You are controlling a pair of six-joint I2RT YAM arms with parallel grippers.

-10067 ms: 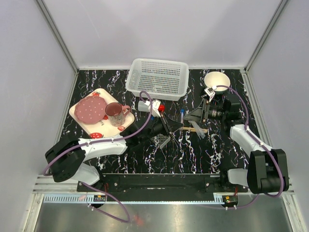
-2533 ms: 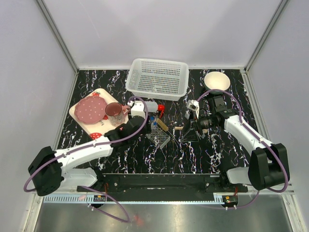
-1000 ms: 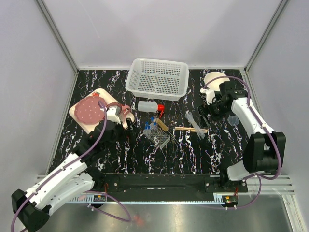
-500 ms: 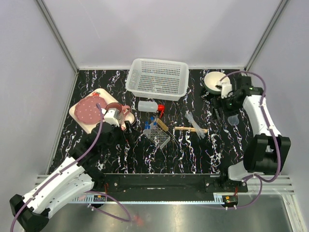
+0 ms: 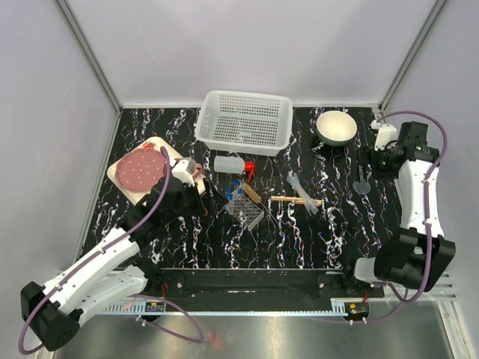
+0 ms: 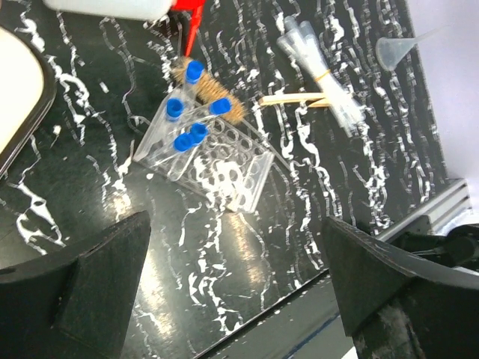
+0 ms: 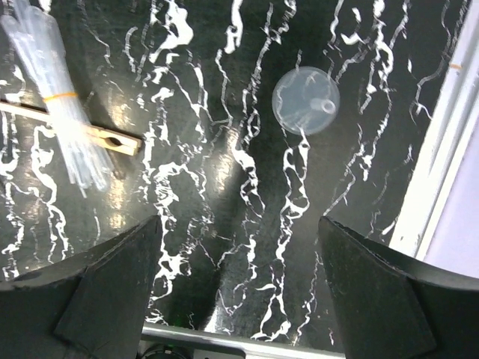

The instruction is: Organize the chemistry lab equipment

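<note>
Off to the right of the grey mesh tube rack (image 5: 245, 209), well apart from it, the right hand (image 7: 239, 224) hangs with its jaws spread wide and nothing between them. The small clear funnel (image 7: 305, 100) sits on the surface below it. I'd judge the funnel to be the step in hand. It seems to stand on its wide mouth with the spout up, though I can't be sure. The next move calls for dropping straight down and closing gently on thin, slippery plastic that could skid away.

Left of the rack, the left hand (image 6: 236, 247) hovers just as wide apart and empty, looking down on the rack. The blue-capped test tubes (image 6: 187, 112) lean in a cluster at the rack's far-left corner.

Beyond the rack lies the red-capped bottle (image 5: 230, 164) on its side, and farther back stands a white basket (image 5: 245, 121). Just right of the rack are the wooden sticks (image 5: 296, 200) and the banded pipettes (image 5: 301, 191), crossing each other. None of this loose gear looks gathered yet.

All of it rests on a black surface (image 5: 299, 239) veined with white. Pale, bare walls close in three sides, with metal posts in the corners.
</note>
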